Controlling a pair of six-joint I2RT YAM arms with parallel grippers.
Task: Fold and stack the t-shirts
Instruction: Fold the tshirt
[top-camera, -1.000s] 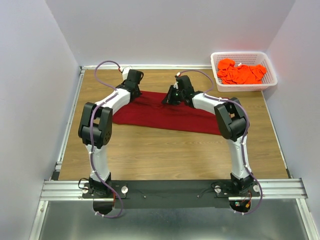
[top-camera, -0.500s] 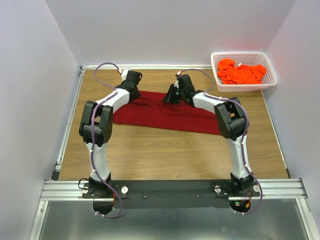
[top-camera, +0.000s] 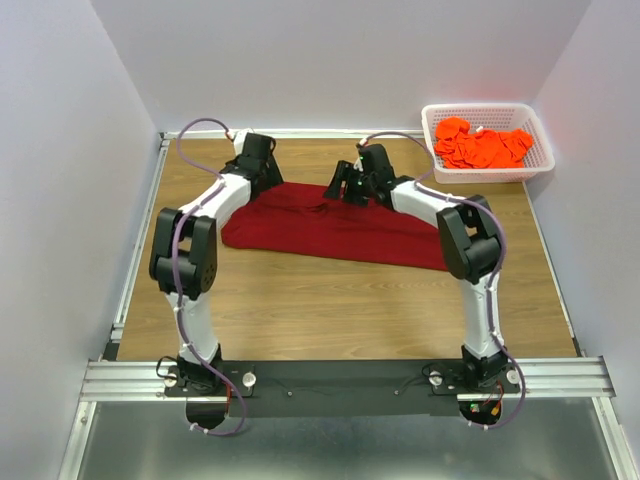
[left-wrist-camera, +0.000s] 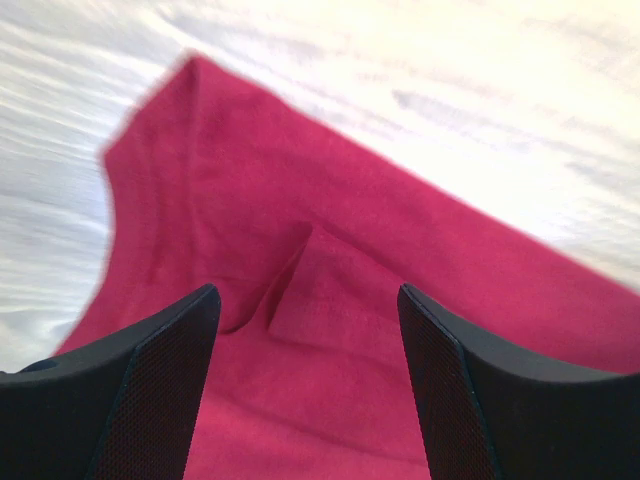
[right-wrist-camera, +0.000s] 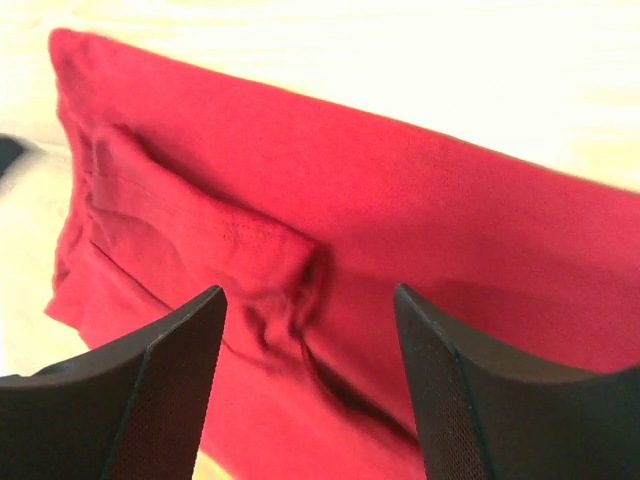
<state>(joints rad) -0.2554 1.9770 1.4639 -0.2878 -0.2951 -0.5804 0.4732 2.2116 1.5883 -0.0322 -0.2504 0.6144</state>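
The dark red t-shirt (top-camera: 330, 228) lies folded into a long band across the far middle of the table. My left gripper (top-camera: 264, 176) hovers over its left far corner, open, with nothing between the fingers; in the left wrist view the left gripper (left-wrist-camera: 305, 300) has the shirt (left-wrist-camera: 400, 260) and a small folded flap under it. My right gripper (top-camera: 346, 187) is open over the shirt's far edge near the middle; the right wrist view shows the right gripper (right-wrist-camera: 308, 295) above a rumpled fold of the shirt (right-wrist-camera: 420, 220). Orange t-shirts (top-camera: 482, 146) lie bunched in the basket.
A white mesh basket (top-camera: 490, 172) stands at the back right corner. Bare wooden table (top-camera: 330, 300) lies between the shirt and the arm bases. White walls close in the back and both sides.
Both grippers went from shut to open and let go of the dark red shirt. Both arms shifted slightly apart, and the shirt's far edge settled on the table.
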